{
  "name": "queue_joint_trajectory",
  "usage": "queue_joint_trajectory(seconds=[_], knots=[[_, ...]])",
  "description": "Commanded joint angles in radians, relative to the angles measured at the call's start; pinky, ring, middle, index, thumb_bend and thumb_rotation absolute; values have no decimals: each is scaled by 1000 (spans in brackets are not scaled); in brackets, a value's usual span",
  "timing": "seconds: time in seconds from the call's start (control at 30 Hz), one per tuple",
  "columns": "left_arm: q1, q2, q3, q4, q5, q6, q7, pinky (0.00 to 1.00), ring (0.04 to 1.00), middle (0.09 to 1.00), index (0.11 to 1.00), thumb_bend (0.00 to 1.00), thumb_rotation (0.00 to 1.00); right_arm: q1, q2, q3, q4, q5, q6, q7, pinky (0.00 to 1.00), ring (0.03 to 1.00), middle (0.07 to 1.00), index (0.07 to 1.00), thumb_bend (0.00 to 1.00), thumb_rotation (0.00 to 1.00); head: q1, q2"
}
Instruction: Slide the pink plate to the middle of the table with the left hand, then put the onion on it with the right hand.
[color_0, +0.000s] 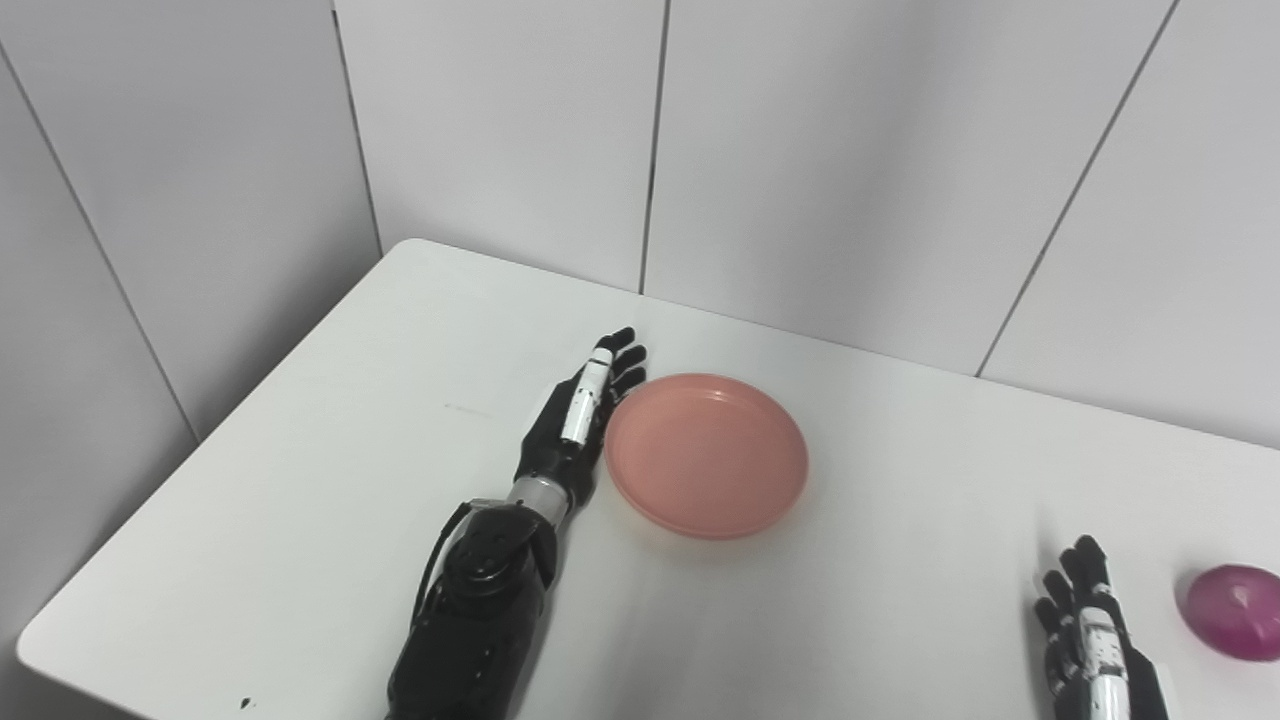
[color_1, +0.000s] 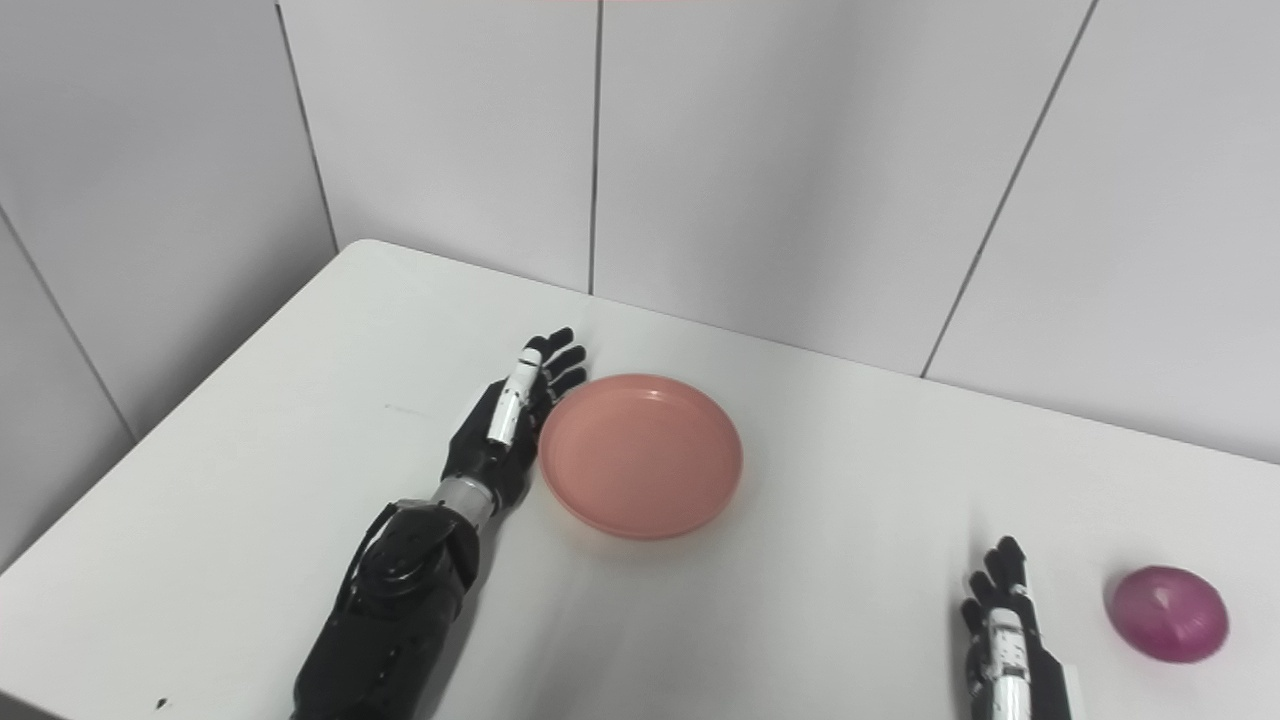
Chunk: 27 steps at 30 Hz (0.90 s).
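Observation:
The pink plate (color_0: 706, 454) lies flat on the white table (color_0: 300, 470), near its middle. My left hand (color_0: 580, 415) is open, fingers straight, its edge against the plate's left rim. It holds nothing. The purple onion (color_1: 1170, 613) sits on the table at the far right, near the front. My right hand (color_1: 1003, 630) is open and empty at the bottom edge, a little left of the onion and apart from it.
Grey wall panels (color_0: 800, 150) close off the table's back edge. The table's left edge runs diagonally toward the front left corner (color_0: 40, 640).

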Motion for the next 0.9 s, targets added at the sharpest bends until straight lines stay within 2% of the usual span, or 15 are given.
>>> queue_joint_trajectory(seconds=[0.0,0.47,0.87], knots=[[-12,-4,-8,-40,15,-10,4,928,940,931,908,410,1000,-1,1,0,-13,-1,-45,6,1000,1000,1000,1000,54,1000,0,1],[21,-52,-11,-83,25,0,18,924,934,922,894,399,1000,-1,16,4,20,-25,-77,-5,1000,1000,1000,1000,134,1000,-83,45],[30,-59,-34,-65,10,-13,-7,936,936,938,910,428,1000,-10,37,6,42,-41,-95,-17,1000,1000,1000,1000,186,1000,-143,84]])
